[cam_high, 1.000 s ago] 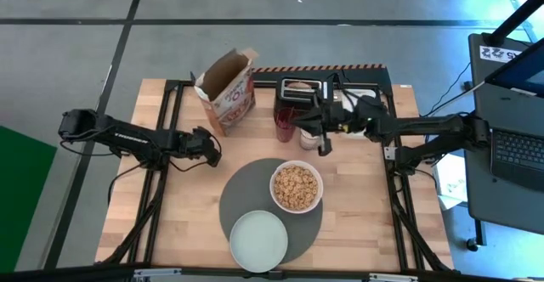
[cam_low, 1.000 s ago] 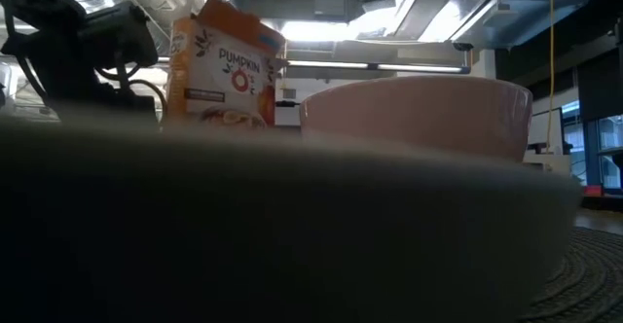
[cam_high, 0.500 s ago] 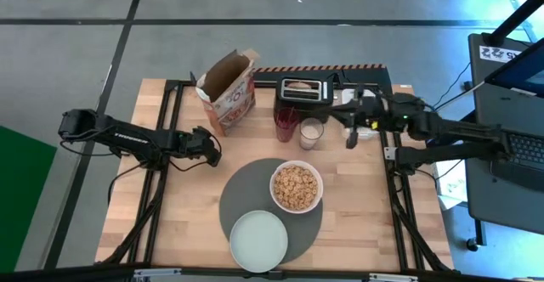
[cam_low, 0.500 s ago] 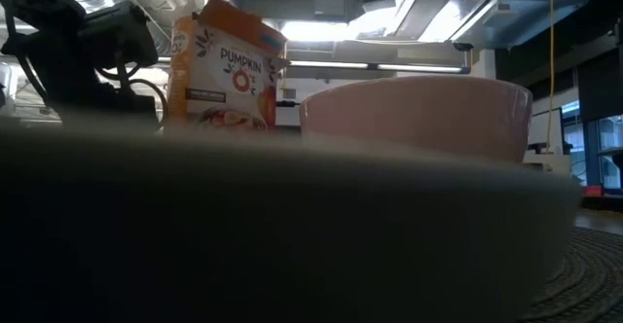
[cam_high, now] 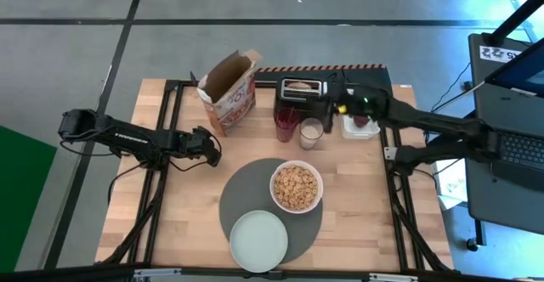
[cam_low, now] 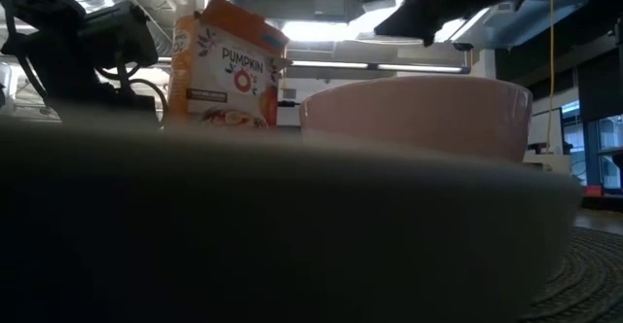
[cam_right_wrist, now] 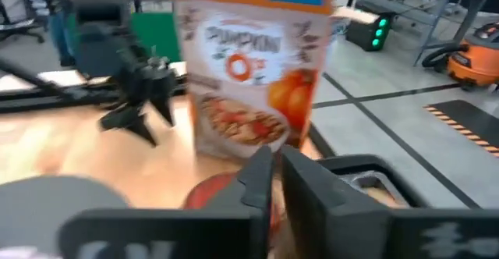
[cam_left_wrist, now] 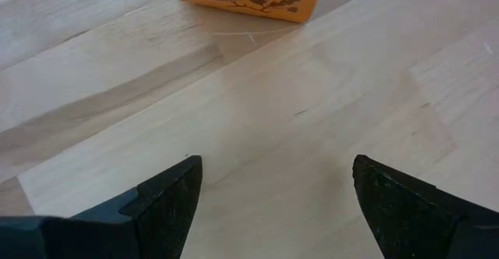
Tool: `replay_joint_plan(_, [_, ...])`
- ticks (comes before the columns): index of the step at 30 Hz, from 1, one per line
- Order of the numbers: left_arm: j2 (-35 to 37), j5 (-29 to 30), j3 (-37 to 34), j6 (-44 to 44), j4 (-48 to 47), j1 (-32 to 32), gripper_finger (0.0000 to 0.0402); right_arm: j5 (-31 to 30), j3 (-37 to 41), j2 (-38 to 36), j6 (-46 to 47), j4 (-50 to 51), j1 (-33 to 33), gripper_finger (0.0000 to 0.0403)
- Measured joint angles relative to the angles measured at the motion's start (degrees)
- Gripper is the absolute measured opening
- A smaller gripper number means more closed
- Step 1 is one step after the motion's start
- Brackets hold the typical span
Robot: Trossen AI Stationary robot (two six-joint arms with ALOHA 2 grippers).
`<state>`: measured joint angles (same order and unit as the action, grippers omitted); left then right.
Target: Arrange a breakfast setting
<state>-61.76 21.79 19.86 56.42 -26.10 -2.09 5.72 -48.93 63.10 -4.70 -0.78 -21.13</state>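
Sitting on the placemat (cam_high: 270, 204) from above are the bowl (cam_high: 296, 187) and, beside it, the plate (cam_high: 258, 240); the right pincer (cam_high: 340, 105) is hovering by the toaster (cam_high: 304, 90). Gaping empty over bare counter (cam_left_wrist: 273, 111) is the left pincer (cam_left_wrist: 273, 204), while the right wrist view is showing its fingers (cam_right_wrist: 261, 177) nearly closed, holding nothing.

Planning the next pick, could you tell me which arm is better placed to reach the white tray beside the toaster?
Probably right: the right gripper hangs by the toaster, next to the tray. The left gripper sits open at the table's left side, just short of the cereal box.
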Motion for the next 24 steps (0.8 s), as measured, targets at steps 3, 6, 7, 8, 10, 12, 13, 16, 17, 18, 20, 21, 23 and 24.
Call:
replay_joint_plan(3, [0.0,0.0,0.0,0.0,0.0,0.0,0.0322,4.5,-0.9,3.5,-0.4,-3.2,-6.0,0.0068])
replay_joint_plan(6, [0.0,0.0,0.0,0.0,0.0,0.0,0.0322,8.6,-3.7,6.9,-3.7,-3.6,-10.5,0.0098])
replay_joint_plan(7, [0.0,0.0,0.0,0.0,0.0,0.0,0.0322,9.8,-4.7,8.0,-5.0,-3.2,-11.8,0.0105])
replay_joint_plan(8, [0.0,0.0,0.0,0.0,0.0,0.0,0.0322,10.6,-5.9,9.1,-6.4,-2.4,-12.8,0.0109])
replay_joint_plan(10, [0.0,0.0,0.0,0.0,0.0,0.0,0.0322,11.3,-8.8,11.4,-9.0,-0.4,-14.4,0.0113])
replay_joint_plan(12, [0.0,0.1,0.0,0.0,0.0,0.0,0.0322,12.4,-11.7,14.0,-12.2,2.9,-15.8,0.0114])
replay_joint_plan(13, [0.0,0.0,0.0,0.0,0.0,0.0,0.0322,13.2,-13.1,15.5,-13.8,4.5,-16.3,0.0114])
replay_joint_plan(16, [0.0,0.1,0.0,0.0,0.0,0.0,0.0322,15.7,-17.4,20.6,-17.7,11.0,-17.7,0.0114])
replay_joint_plan(17, [0.0,0.0,0.0,0.0,0.0,0.0,0.0322,15.9,-18.9,22.3,-18.8,13.2,-18.2,0.0114])
replay_joint_plan(18, [0.0,0.0,0.0,0.0,0.0,0.0,0.0322,16.0,-20.2,23.8,-20.1,15.1,-18.5,0.0114])
replay_joint_plan(20, [0.0,0.0,0.0,0.0,0.0,0.0,0.0322,16.2,-22.4,26.6,-21.9,17.9,-19.3,0.0114])
replay_joint_plan(21, [0.0,0.0,0.0,0.0,0.0,0.0,0.0322,16.3,-23.2,27.7,-22.9,19.2,-19.6,0.0114])
replay_joint_plan(23, [0.0,0.0,0.0,0.0,0.0,0.0,0.0322,16.4,-24.3,29.3,-24.1,20.8,-19.9,0.0114])
replay_joint_plan(24, [0.0,0.0,0.0,0.0,0.0,0.0,0.0322,16.2,-24.4,29.8,-24.7,21.0,-19.9,0.0114])
